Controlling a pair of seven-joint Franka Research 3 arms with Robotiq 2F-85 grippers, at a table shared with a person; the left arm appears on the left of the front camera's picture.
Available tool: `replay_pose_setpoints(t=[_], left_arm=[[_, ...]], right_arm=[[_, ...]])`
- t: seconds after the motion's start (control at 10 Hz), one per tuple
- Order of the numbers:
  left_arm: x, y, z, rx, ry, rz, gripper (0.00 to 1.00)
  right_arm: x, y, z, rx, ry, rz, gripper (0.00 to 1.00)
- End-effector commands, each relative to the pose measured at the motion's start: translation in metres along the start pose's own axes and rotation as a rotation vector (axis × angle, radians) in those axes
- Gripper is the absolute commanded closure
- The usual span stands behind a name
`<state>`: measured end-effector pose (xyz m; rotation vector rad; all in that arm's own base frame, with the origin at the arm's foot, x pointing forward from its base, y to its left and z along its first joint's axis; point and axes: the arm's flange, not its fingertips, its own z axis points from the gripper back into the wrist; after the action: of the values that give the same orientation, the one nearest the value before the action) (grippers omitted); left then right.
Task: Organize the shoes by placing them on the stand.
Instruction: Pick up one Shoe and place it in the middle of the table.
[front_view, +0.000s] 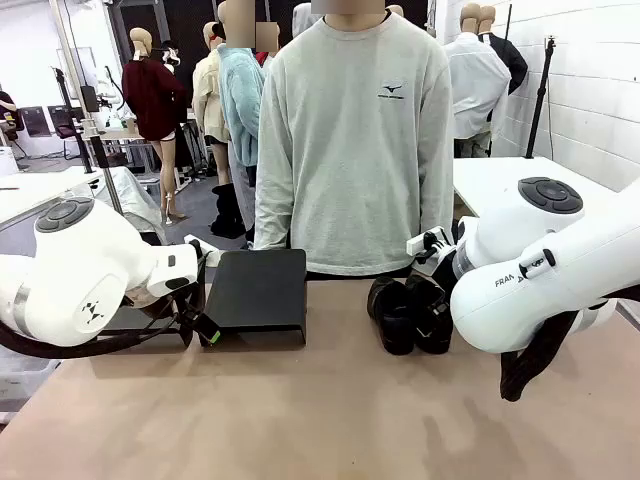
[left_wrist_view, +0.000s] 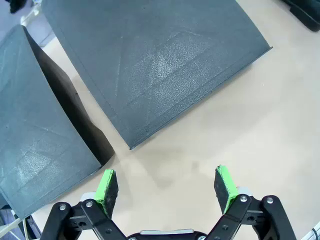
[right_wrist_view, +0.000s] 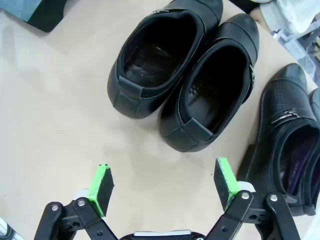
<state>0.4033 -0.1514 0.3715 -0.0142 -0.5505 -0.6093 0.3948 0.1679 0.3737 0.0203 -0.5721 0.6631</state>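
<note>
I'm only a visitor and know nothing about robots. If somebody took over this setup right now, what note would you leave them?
Left end effector: open, empty, hovering over the table just short of the stand.
Right end effector: open, empty, over the table behind the heels of a pair of shoes.
Shoes: that pair sits side by side on the table, right of the stand; another pair stands beside them.
Done: nothing, the stand top is bare.
Left: put every shoe on the stand.

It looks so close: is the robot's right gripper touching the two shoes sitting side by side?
Apart. The right wrist view shows bare table between the two shoes and the green pads of the open right gripper.
</note>
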Motion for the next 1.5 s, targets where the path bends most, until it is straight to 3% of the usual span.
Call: replay_pose_setpoints(t=[0.0,1.2,1.4], left_arm=[[0.000,0.000,0.000,0.000,0.000,0.000,0.00],[0.000,0.000,0.000,0.000,0.000,0.000,0.00],[0.005,0.003,0.021,0.006,-0.021,-0.007,0.00]], right_arm=[[0.000,0.000,0.000,0.000,0.000,0.000,0.00],[0.000,0.000,0.000,0.000,0.000,0.000,0.00],[-0.003,-0.017,0.042,-0.040,-0.060,0.008,0.00]])
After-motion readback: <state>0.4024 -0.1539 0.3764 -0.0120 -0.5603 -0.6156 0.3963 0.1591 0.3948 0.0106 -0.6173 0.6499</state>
